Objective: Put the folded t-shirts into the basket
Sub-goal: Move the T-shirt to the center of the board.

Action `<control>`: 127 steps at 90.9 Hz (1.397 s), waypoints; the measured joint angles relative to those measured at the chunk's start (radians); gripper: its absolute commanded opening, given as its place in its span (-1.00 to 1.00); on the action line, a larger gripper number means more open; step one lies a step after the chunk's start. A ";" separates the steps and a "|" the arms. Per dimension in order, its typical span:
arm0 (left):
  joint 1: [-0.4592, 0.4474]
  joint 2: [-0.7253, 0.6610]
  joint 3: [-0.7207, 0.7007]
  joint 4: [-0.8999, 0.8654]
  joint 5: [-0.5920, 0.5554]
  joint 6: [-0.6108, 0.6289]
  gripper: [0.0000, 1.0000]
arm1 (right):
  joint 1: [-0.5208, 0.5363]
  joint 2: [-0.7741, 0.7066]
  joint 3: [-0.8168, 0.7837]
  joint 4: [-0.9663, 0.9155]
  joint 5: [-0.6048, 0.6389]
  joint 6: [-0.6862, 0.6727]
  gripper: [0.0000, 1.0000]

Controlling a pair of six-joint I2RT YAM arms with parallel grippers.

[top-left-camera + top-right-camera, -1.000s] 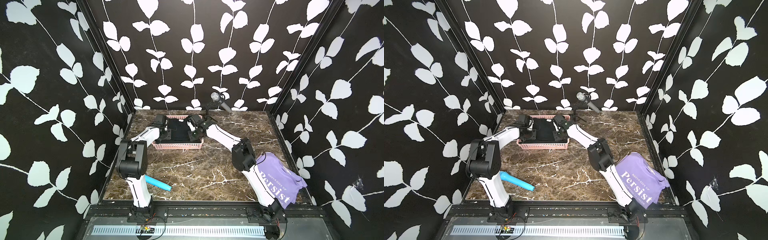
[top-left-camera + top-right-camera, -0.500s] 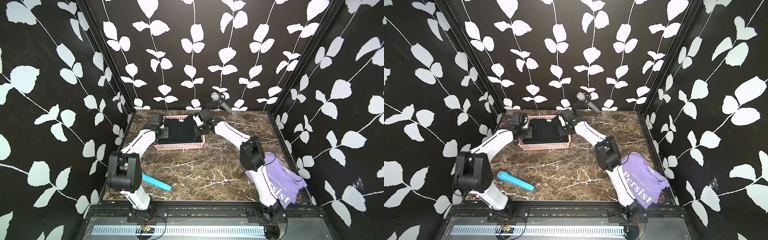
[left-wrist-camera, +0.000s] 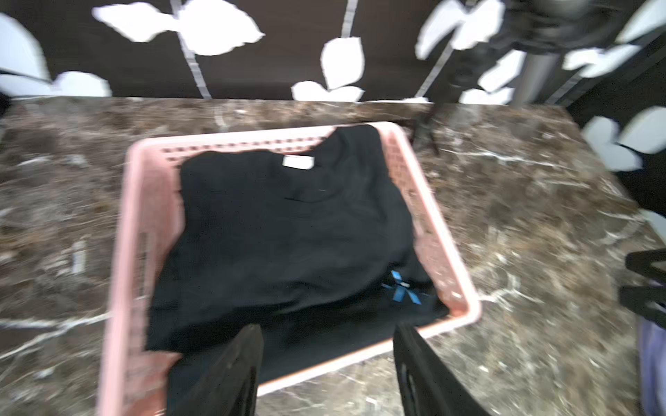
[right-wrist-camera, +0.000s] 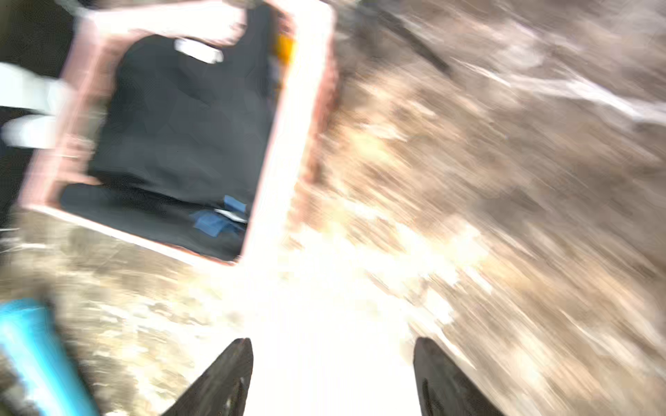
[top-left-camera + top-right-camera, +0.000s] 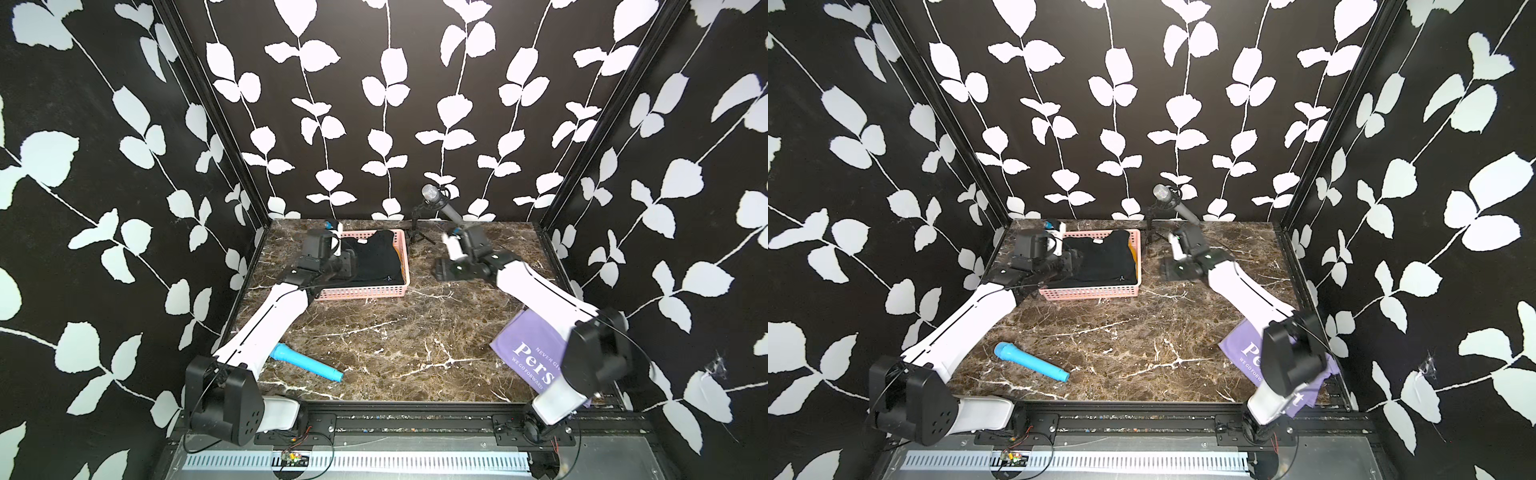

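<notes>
Here the black t-shirt (image 5: 376,259) lies on top inside the pink basket (image 5: 361,293), at the back left of the tabletop (image 5: 374,332).
The left gripper (image 3: 326,328) hangs over the basket's left part, jaws apart and empty. The right gripper (image 4: 331,342), likewise spread and empty, is above bare tabletop right of the basket. The lavender t-shirt (image 5: 525,338) lies at the near-right corner.

- Both top views are bright, evenly lit and sharp; the leaf-print walls (image 5: 332,104) bow outward toward the picture edges.
- The desk (image 5: 1121,340) carries only soft, faint shadows beneath the arms.
- The right wrist view is badly motion-smeared; white glare burns out the desk just ahead of the right claw (image 4: 331,378) and one rim of the basket (image 4: 288,144) beyond it.
- The left wrist view is mildly blurred; the black shirt (image 3: 281,234) ahead of the left claw (image 3: 324,360) shows hardly any detail.
</notes>
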 measured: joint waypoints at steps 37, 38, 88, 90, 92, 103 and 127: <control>-0.151 0.040 -0.137 0.053 0.048 -0.012 0.61 | -0.268 -0.216 -0.416 -0.111 0.228 0.041 0.61; -0.156 0.041 -0.138 0.056 0.049 -0.013 0.61 | -0.269 -0.210 -0.418 -0.111 0.232 0.042 0.60; -0.200 0.066 -0.152 0.106 0.069 -0.051 0.57 | -0.285 0.096 -0.307 -0.130 0.219 0.037 -0.09; -0.200 0.066 -0.152 0.106 0.069 -0.051 0.57 | -0.285 0.101 -0.302 -0.132 0.214 0.035 -0.14; -0.200 0.066 -0.153 0.106 0.069 -0.051 0.57 | -0.285 0.106 -0.298 -0.134 0.209 0.034 -0.18; -0.200 0.066 -0.156 0.106 0.067 -0.051 0.57 | -0.285 0.119 -0.285 -0.142 0.194 0.024 -0.46; -0.200 0.066 -0.162 0.105 0.056 -0.045 0.58 | -0.286 0.103 -0.294 -0.125 0.151 0.017 -1.00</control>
